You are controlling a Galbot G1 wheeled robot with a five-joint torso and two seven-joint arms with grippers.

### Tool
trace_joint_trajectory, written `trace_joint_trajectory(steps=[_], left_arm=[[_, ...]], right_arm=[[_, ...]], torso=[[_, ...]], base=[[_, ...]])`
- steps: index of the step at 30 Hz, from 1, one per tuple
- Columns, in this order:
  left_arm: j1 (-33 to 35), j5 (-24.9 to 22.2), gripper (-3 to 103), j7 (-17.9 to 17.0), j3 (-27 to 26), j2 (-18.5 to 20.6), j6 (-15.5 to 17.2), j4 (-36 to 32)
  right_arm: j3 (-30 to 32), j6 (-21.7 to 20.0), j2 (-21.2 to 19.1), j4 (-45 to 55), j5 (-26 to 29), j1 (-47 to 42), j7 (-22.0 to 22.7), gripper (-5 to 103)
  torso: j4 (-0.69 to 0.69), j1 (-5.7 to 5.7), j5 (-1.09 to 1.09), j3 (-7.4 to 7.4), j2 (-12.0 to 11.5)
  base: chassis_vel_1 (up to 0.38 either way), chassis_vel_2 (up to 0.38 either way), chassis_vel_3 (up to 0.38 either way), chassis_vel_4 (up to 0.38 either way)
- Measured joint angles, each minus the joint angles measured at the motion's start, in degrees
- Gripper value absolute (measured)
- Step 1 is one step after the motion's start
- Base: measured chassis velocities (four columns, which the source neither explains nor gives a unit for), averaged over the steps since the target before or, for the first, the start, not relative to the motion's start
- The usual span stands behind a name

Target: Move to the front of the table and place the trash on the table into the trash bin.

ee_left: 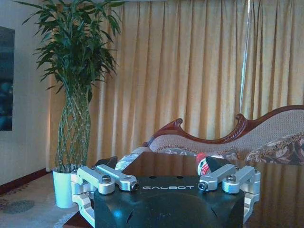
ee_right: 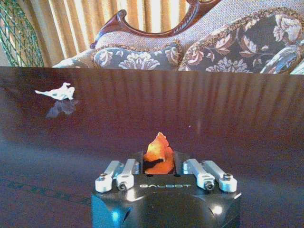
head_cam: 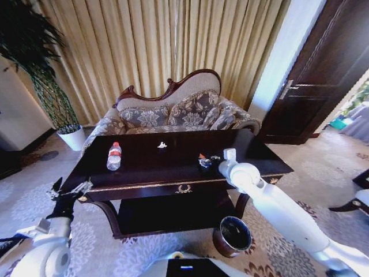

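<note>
The right tool (ee_right: 159,164) sits low on the worktop (head_cam: 144,164), closing on an orange scrap (ee_right: 159,151) that pokes up between its fingers. In the head view it lies right of centre near the front edge (head_cam: 206,162). The left tool (head_cam: 68,190) hovers off the worktop's left front corner, open and holding nothing.

This looks like the pick-up step: the scrap is between the fingers but not yet gripped. The next move calls for raising it clear of the worktop, bringing the arm back over the front edge and down to the bin (head_cam: 232,235), then opening above its mouth.

A white paper scrap (head_cam: 162,145) lies near the back edge, well apart from the right tool. The bottle (head_cam: 114,156) lies on the left part of the worktop, red cap toward the sofa (head_cam: 173,109).

The bin stands on the carpet just in front of the worktop, under the right arm. Its inside is dark; I cannot tell whether anything is in it.
</note>
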Motion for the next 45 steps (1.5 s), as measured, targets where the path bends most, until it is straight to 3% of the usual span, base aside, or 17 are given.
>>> trace_joint_trajectory(steps=[1, 6, 8, 13, 30, 45], left_arm=[[0.0, 0.0, 100, 0.0, 0.0, 0.0, 0.0, 0.0], [-0.1, 0.0, 100, 0.0, 0.0, 0.1, 0.0, 0.4], [-0.1, 0.0, 100, 0.0, 0.0, 0.1, 0.0, 0.4], [-0.2, -0.1, 100, 0.1, 0.0, 0.1, -0.1, 0.7], [-0.1, -0.1, 100, 0.5, -0.2, 0.0, -0.9, 1.2], [-0.4, -0.3, 100, 0.6, -0.3, 0.0, -0.9, 1.2]], right_arm=[[0.0, 0.0, 0.0, 0.0, 0.0, 0.0, 0.0, 36], [-0.5, 0.1, 0.2, -0.3, -0.2, 0.2, 0.0, 14], [-0.6, 0.1, 0.3, -0.3, -0.2, 0.2, 0.0, 14], [-0.9, 0.2, 0.7, -0.5, -0.3, 0.3, 0.0, 2], [0.0, 1.8, 0.7, -0.2, 0.1, 0.2, -0.4, 2], [2.9, 4.4, 0.1, 0.8, -0.9, -0.6, -3.4, 2]], torso=[[0.0, 0.0, 0.0, 0.0, 0.0], [0.0, 0.0, 0.0, 0.0, 0.0], [0.0, 0.0, 0.0, 0.0, 0.0], [0.0, 0.0, 0.0, 0.0, 0.0], [0.0, 0.0, 0.01, 0.01, 0.0], [0.0, 0.0, 0.0, 0.01, 0.0]], base=[[0.0, 0.0, 0.0, 0.0], [0.0, 0.0, 0.0, 0.0], [0.0, 0.0, 0.0, 0.0], [0.0, 0.0, 0.0, 0.0], [0.0, 0.0, 0.0, 0.0], [0.0, 0.0, 0.0, 0.0]])
